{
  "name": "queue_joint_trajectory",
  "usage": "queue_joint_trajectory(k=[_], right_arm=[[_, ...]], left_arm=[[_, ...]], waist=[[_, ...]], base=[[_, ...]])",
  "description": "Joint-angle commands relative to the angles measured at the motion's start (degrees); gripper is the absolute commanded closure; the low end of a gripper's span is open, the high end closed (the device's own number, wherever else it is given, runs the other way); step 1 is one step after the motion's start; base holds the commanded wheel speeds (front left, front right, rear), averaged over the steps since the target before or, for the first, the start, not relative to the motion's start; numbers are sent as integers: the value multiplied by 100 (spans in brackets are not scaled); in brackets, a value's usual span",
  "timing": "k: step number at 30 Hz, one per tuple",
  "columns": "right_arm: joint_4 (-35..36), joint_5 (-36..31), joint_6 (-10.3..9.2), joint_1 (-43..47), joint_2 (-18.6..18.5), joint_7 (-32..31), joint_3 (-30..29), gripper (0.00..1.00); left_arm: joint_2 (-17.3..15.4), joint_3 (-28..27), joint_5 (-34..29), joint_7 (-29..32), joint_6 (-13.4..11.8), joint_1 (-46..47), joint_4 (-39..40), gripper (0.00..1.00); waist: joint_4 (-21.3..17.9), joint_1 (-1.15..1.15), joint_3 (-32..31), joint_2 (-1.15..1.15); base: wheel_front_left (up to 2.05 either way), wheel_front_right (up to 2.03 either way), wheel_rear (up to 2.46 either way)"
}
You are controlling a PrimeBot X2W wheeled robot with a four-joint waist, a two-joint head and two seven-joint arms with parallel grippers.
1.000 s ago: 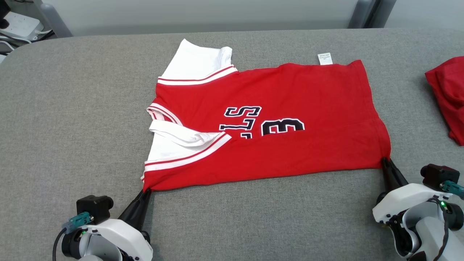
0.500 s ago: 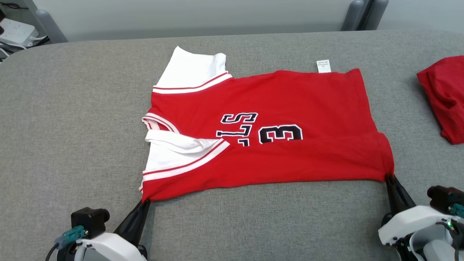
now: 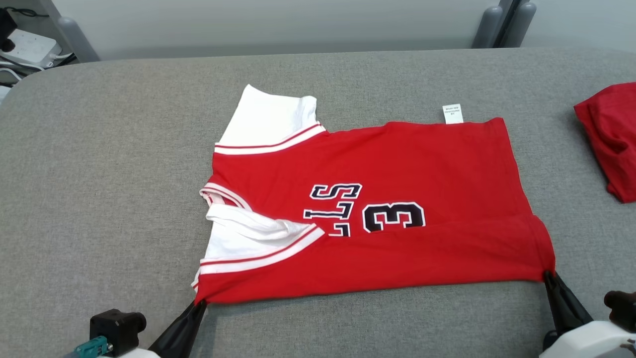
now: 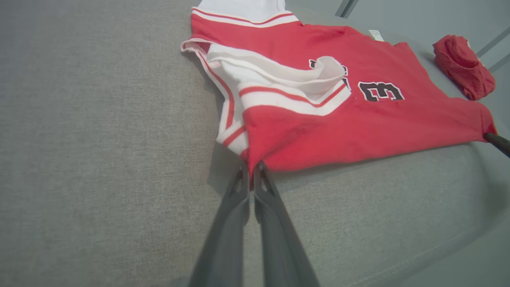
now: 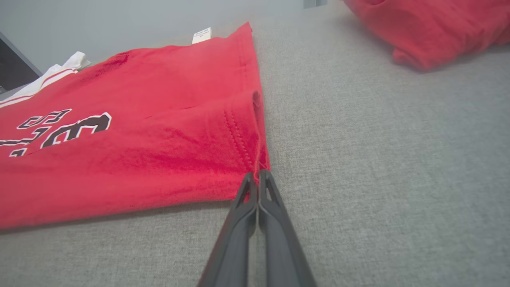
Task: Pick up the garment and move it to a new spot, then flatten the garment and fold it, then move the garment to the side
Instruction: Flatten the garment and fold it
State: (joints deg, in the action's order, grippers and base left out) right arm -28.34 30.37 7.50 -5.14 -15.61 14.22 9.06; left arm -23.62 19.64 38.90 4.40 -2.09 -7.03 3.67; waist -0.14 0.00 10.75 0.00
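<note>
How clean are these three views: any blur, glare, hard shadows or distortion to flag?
Head view: even, diffuse light, no glare; the jersey is sharp, its print readable, with a soft shadow under the near hem. Left wrist view: wide-angle stretch, the table edge bowing at lower right. Right wrist view: the label is too soft to read; the second red garment looks slightly soft.

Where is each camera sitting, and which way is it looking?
Head view: on the robot's head, looking forward and down at the red jersey on the grey table; left tool and right tool show at the bottom.
Left wrist view: on the left arm, looking along its shut tool at the jersey's sleeve-end corner.
Right wrist view: on the right arm, looking along its shut tool at the jersey's hem corner.
All three share the jersey and another red garment.
</note>
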Motion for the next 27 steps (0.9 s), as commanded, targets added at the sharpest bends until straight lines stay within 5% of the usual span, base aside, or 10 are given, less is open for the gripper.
queue_joint_trajectory(k=[1, 16, 17, 18, 19, 20, 27], right_arm=[[188, 7, -1, 142, -212, 17, 123, 100], [477, 114, -1, 579, -37, -220, 154, 100], [467, 129, -1, 569, -22, -211, 152, 65], [459, 134, -1, 557, -15, -201, 150, 32], [454, 137, -1, 543, -7, -185, 135, 0], [449, 135, -1, 532, -4, -172, 118, 0], [517, -161, -1, 486, -111, -29, -336, 0]], left_arm=[[-183, -220, 13, 53, -78, 55, 235, 100], [-134, -73, 218, 466, -241, -154, -31, 100], [-95, -86, 253, 452, -248, -136, -104, 100], [-69, -98, 273, 440, -263, -120, -166, 79], [-49, -106, 286, 440, -285, -108, -222, 13], [-26, -129, 282, 403, -321, -97, -258, 0], [-100, -456, 138, 64, -671, -155, -181, 0]], waist=[[-4, 0, -19, 0], [-116, 0, -160, 0], [-121, 0, -162, 0], [-127, 0, -163, 0], [-133, 0, -161, 0], [-136, 0, -153, 0], [-131, 0, -120, 0]], base=[[0, 0, 0], [0, 0, 0], [0, 0, 0], [0, 0, 0], [0, 0, 0], [0, 0, 0], [0, 0, 0]])
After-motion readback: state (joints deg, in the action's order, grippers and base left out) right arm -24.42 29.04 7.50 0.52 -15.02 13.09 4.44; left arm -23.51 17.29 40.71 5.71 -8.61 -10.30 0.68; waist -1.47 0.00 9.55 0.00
